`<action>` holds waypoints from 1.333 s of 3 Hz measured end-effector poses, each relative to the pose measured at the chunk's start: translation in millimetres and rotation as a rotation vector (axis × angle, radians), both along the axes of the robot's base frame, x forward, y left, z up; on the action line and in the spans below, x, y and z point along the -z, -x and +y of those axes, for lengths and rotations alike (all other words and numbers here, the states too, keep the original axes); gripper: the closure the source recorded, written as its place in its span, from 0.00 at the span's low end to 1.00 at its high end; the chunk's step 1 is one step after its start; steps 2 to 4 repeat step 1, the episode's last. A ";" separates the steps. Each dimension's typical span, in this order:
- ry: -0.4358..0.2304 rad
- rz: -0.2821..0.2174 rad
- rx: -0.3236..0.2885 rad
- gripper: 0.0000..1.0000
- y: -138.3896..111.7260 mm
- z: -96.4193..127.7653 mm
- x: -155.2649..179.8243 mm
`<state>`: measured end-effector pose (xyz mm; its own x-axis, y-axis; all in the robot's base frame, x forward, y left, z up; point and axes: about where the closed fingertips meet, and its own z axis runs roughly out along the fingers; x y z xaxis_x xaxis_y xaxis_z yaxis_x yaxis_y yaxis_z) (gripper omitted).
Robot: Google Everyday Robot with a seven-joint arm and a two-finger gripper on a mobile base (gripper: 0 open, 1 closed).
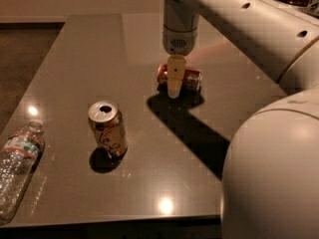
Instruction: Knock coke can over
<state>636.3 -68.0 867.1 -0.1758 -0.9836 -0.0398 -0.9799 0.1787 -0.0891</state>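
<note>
The coke can (188, 78), red-orange with a silver end, lies on its side on the grey table (75, 49), right of the middle. My gripper (174, 87) hangs from the white arm straight down in front of the can, its pale finger (175, 76) covering the can's middle. The tip sits at the can's near side, a little above the table. The can's left end shows to the left of the finger, its right end to the right.
A gold can (107, 128) with dark script stands upright at the front left. A clear plastic water bottle (18, 166) lies at the table's left front edge. My white arm and body fill the right side of the view.
</note>
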 end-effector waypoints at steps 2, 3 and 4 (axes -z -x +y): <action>0.000 0.001 0.000 0.00 0.0 0.1 0.3; 0.000 0.001 0.000 0.00 0.0 0.1 0.3; 0.000 0.001 0.000 0.00 0.0 0.1 0.3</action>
